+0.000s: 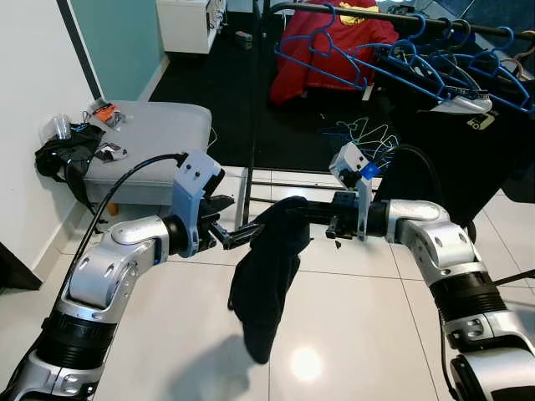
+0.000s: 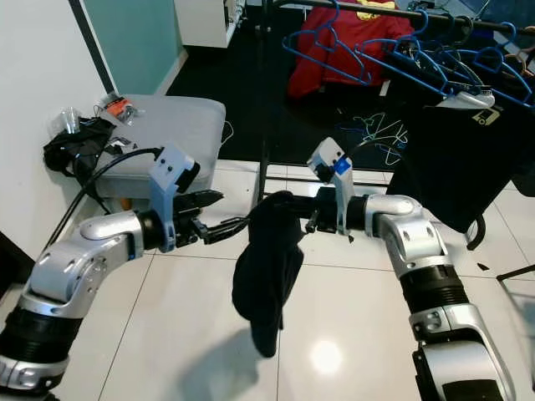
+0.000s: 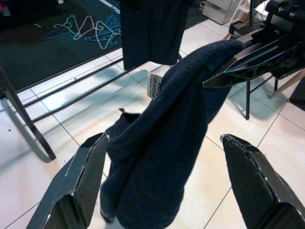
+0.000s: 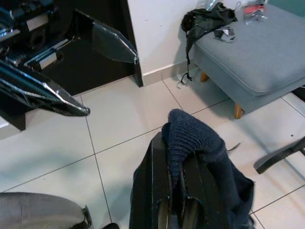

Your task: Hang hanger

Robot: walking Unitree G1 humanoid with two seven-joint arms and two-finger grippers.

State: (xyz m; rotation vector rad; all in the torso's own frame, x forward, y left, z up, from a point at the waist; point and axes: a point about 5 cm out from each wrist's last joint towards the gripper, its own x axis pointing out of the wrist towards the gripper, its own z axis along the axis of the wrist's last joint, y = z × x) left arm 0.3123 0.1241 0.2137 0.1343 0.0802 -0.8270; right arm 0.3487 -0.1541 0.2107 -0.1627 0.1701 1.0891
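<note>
- The right gripper [image 1: 311, 215] reaches in from the right at mid-scene, its jaws clenched on the top of a dark navy knitted garment [image 1: 266, 276]; the right wrist view shows the knit bunched between the two black fingers [image 4: 159, 191].
- The garment hangs straight down from that grip, its lower end above the white tiled floor [image 1: 351, 334] (a white label shows on it in the left wrist view).
- The left gripper [image 1: 238, 236] comes in from the left, just beside the garment's upper left edge. Its jaws are spread wide, one finger [image 3: 78, 181] on each side of the cloth, and no finger can be seen touching it.
- The hangers, the task's things, are far from both grippers: a row of blue plastic hangers [image 1: 435, 58] hangs on a dark clothes rail [image 1: 435, 18] at the far right.
- A red garment [image 1: 334, 42] is behind the empty blue hangers at the left end of that row.
- More thin hangers, pale green and white, lie in a loose pile [image 1: 368, 134] on the dark rug [image 1: 217, 92] under the rail.
- At the near end of the rail a black garment [image 1: 456, 159] hangs down to the right arm's level.
- At far left stands a grey padded stool [image 1: 155, 142] against the white wall, carrying a black bundle [image 1: 63, 154], clear cups [image 1: 60, 127] and small wrappers.
</note>
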